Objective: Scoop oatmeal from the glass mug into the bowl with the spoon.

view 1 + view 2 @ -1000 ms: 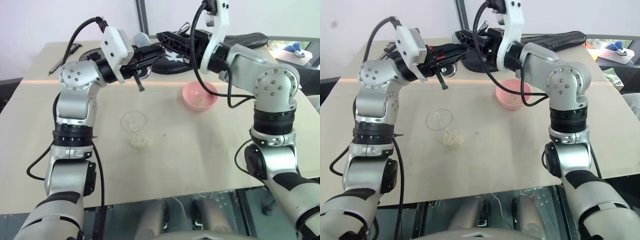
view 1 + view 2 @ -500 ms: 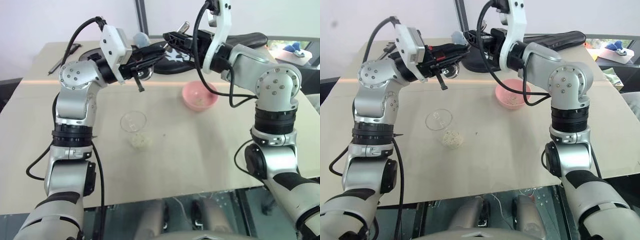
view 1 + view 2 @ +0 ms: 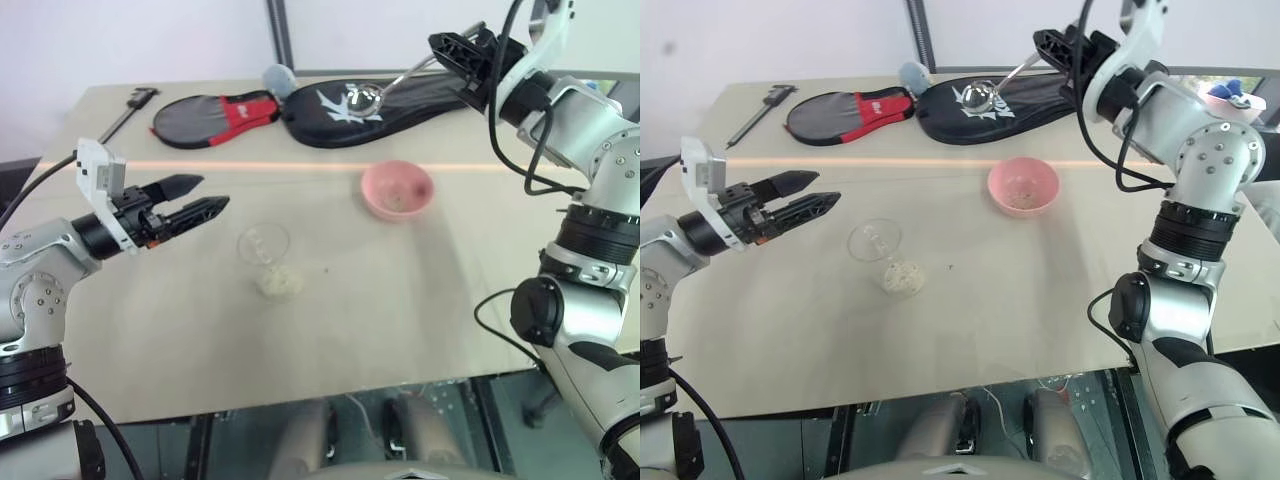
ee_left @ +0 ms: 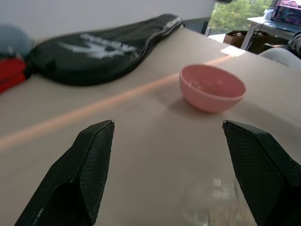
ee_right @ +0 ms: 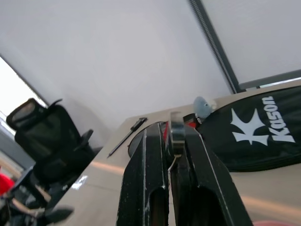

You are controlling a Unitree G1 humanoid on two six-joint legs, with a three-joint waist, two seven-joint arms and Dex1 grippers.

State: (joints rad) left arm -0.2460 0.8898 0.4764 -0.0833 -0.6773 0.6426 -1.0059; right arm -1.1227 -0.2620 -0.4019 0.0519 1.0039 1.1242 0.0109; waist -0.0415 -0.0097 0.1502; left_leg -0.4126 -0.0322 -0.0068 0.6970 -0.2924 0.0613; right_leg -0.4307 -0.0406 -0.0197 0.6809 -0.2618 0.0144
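Note:
The spoon [image 3: 365, 97] hangs over the black racket cover at the back, its thin handle [image 5: 175, 127] pinched in my right gripper [image 3: 447, 48], which is shut on it. The pink bowl [image 3: 397, 190] sits right of centre with a few pale flakes inside. The glass mug [image 3: 264, 243] stands left of centre, with oatmeal [image 3: 280, 284] at its bottom. My left gripper [image 3: 205, 197] hovers left of the mug, open and empty and pointing toward it. In the left wrist view its fingers [image 4: 94, 155] stand wide apart, with the bowl [image 4: 212, 87] beyond them.
A black racket cover [image 3: 420, 98] and a red-and-black cover [image 3: 215, 115] lie along the table's far edge, with a blue-grey object [image 3: 277, 78] between them. A black-and-metal caliper tool [image 3: 126, 109] lies at the far left corner. An office chair [image 5: 47, 136] stands beyond the table.
My left gripper has opened and swung down and to the left, away from the spoon. The right gripper has shut on the spoon's handle and carried it to the right.

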